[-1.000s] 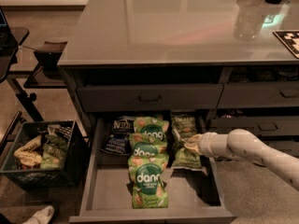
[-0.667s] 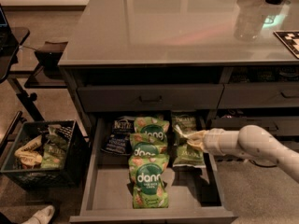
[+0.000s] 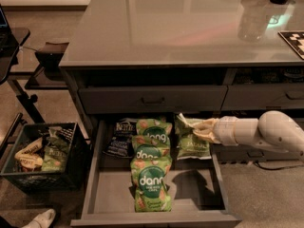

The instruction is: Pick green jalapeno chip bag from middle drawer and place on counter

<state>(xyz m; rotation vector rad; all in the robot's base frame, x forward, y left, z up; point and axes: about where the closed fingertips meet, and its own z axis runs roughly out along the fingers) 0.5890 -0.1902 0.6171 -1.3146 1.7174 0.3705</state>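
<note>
In the open middle drawer [image 3: 111, 189], right of the dark blue Kettle bag [image 3: 121, 137] and the row of dang bags [image 3: 151, 175], your green jalapeno chip bag [image 3: 190, 145] hangs from the gripper at the right side. The end effector [image 3: 198, 128] looks pinched shut on its top edge. You appear to be at the lift: raise it clear of the drawer, then up onto the counter surface [image 3: 180, 27].

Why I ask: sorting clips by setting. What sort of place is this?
Likely an office snack kitchen: grey counter, open middle drawer of chip bags, snack crate beside it. The gripper is at the green jalapeno chip bag.
</note>
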